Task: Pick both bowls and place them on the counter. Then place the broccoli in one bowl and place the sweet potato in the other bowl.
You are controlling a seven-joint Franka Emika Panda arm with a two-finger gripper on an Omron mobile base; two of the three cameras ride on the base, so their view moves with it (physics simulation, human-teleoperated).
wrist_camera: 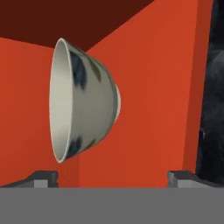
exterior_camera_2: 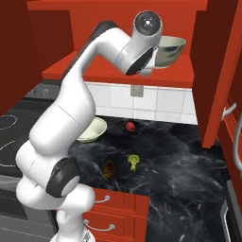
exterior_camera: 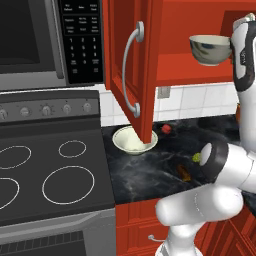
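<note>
**A:** Where are your two bowls?

**B:** The deep bowl [exterior_camera: 210, 49] sits upright on the open red cabinet's [exterior_camera: 200, 60] shelf, up beside the arm's raised hand. In your hand view it appears on its side (that is the camera rolling, not the bowl), with its mottled outside toward the gripper [wrist_camera: 113, 177]. The shallow bowl [exterior_camera: 134, 139] is down on the counter [exterior_camera_2: 189, 160], near the stovetop [exterior_camera: 50, 170] and partly behind the hanging cabinet door [exterior_camera: 131, 65].

**A:** And the fingers?

**B:** You have them spread wide, one tip [wrist_camera: 43, 178] at each side of the hand view's bottom, with nothing between them. The deep bowl lies ahead of them, apart from both tips.

**A:** The food?

**B:** The broccoli [exterior_camera_2: 133, 161] and the sweet potato [exterior_camera_2: 108, 168] lie near each other on the black marble, toward its front edge, neither in a bowl. A small red item [exterior_camera_2: 129, 125] sits farther back, near the tiled wall [exterior_camera_2: 156, 101].
</note>
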